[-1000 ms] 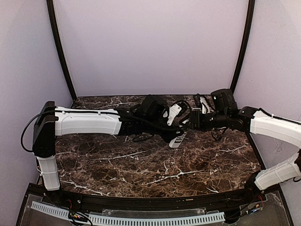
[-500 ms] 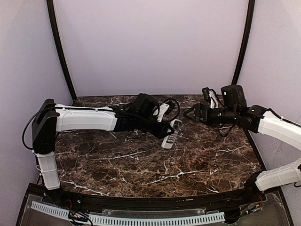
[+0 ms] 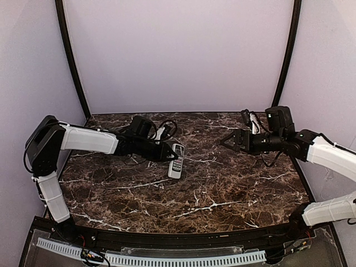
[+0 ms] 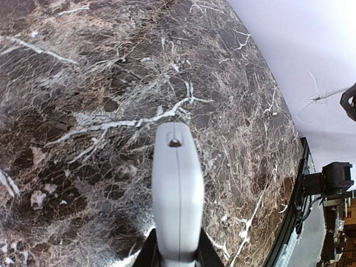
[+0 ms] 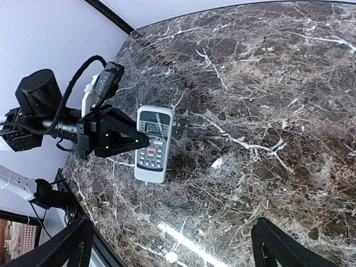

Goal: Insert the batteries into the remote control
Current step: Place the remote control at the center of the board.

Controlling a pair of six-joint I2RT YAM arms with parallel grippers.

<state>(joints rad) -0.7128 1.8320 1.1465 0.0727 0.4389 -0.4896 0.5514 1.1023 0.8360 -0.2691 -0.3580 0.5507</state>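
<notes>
One remote control (image 3: pixel 176 161), just toward ten o'clock from the middle of the one dark marble surface (image 3: pixel 194 200). Two white-and-black arms, the left arm (image 3: pixel 89 138) at nine o'clock and the right arm (image 3: pixel 328 154) at three o'clock, hence two end effectors, the left end effector (image 3: pixel 167 151) and the right end effector (image 3: pixel 224 139), two fingers apiece. Two black curved poles at the back: left pole (image 3: pixel 69 55) at eleven o'clock, right pole (image 3: pixel 287 55) at one o'clock.

My gripper (image 4: pixel 177 257) clamped on the remote's (image 4: pixel 177 189) near side, dark fingers (image 4: pixel 149 257) either side (only their tips show), remote pointing away over the marble table (image 4: pixel 83 83), seam down its middle, pale wall (image 4: pixel 311 44) beyond
</notes>
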